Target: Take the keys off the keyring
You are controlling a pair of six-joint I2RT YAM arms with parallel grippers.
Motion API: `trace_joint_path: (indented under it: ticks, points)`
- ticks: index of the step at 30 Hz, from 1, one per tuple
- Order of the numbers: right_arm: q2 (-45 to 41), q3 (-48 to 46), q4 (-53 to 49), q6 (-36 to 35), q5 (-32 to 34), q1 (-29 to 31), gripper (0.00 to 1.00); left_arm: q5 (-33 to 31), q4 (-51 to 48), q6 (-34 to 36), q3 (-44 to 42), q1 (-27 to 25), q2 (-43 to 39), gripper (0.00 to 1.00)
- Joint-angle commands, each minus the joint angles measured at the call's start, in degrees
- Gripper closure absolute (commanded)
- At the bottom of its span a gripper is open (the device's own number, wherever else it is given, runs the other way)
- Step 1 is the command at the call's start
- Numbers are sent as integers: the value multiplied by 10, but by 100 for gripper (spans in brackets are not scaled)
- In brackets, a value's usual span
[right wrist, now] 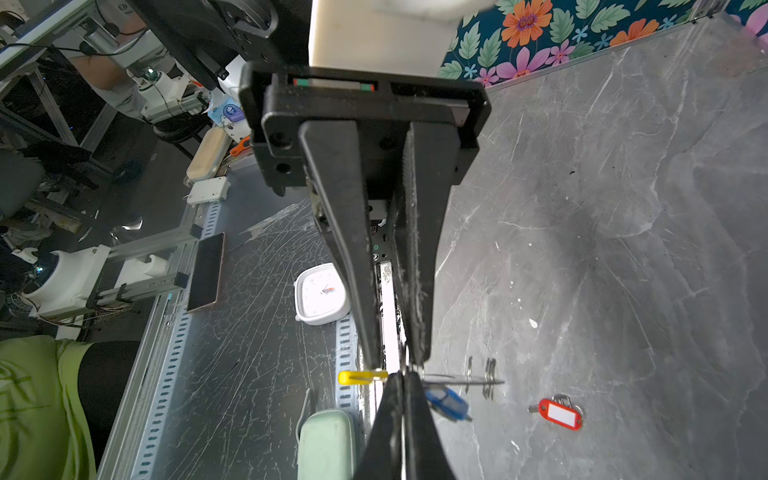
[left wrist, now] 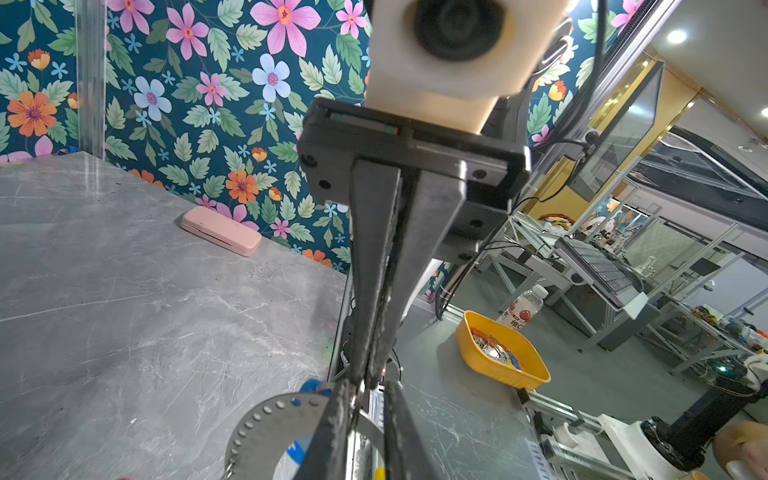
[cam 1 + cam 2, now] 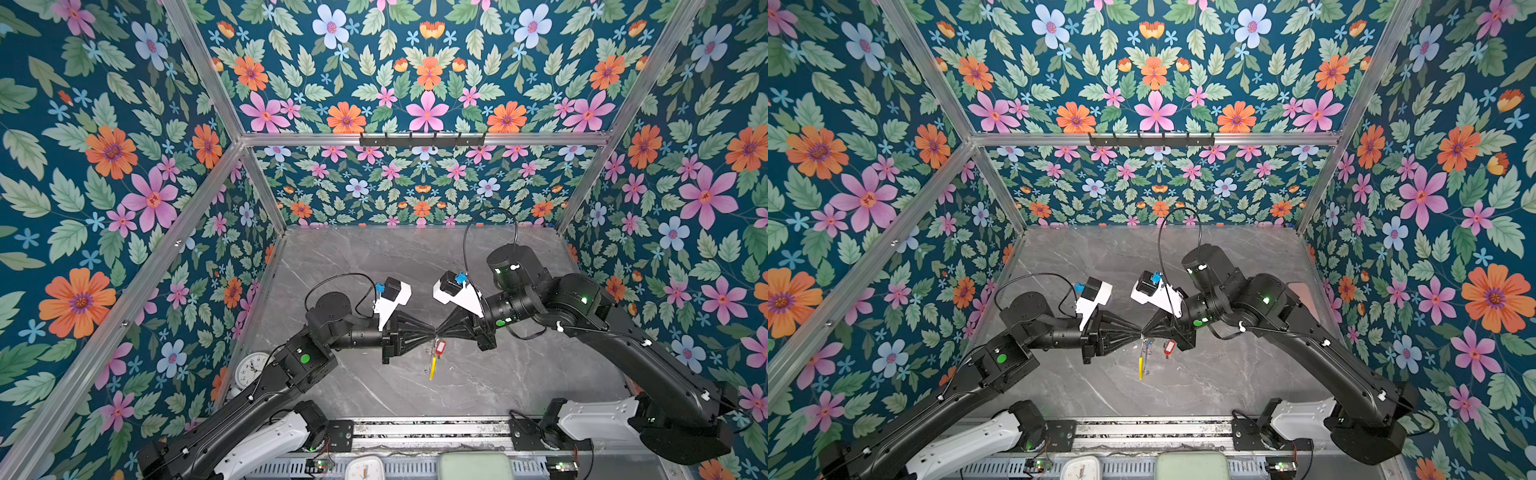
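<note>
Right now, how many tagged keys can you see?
2. The red-tagged key lies on the table, apart from the keyring. The blue-tagged key hangs close under the keyring; whether it is threaded on it, I cannot tell. Others may be hidden.

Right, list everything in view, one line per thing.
keyring: one, dark grey with a yellow section, held off the table where the grippers meet
blue-tagged key: one, blue tag, hanging just under the keyring
red-tagged key: one, red tag, lying on the table apart from the keyring
round clock: one, white, left edge of the table
square clock: one, white, in front of the table
green case: one, pale green, beside the square clock
pink case: one, pink, on the table by a wall
table: one, grey marble
left gripper: one, black, jaws narrowly apart at the keyring
right gripper: one, black, shut on the keyring
</note>
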Motion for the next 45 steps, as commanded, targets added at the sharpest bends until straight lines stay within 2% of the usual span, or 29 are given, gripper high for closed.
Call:
trace_joint_path:
  ticks: [1,7,13,18,22,25,29,34,45]
  points:
    - [-1,0,11,-2,3,1,100,10,5,4,1,0,0,84]
    - [-3,-5,25,3,5,1,100,14,17,0,-5,0,2,84]
    - [-4,-9,37,8,2,1,100,17,26,0,-6,0,3,100]
    - [-9,-19,58,18,3,1,99,11,32,6,-7,0,1,100]
    - [-30,-39,100,38,21,1,64,-2,37,13,-10,0,-8,100]
    - [-68,-85,171,61,52,1,55,-20,47,19,-15,0,-21,100]
    - [-135,-189,309,98,81,1,51,-54,70,24,-29,0,-46,100]
    - [-191,-308,437,130,57,1,47,-57,97,14,-40,-1,-58,100]
    - [-184,-355,483,142,17,1,43,-35,127,-10,-50,0,-52,100]
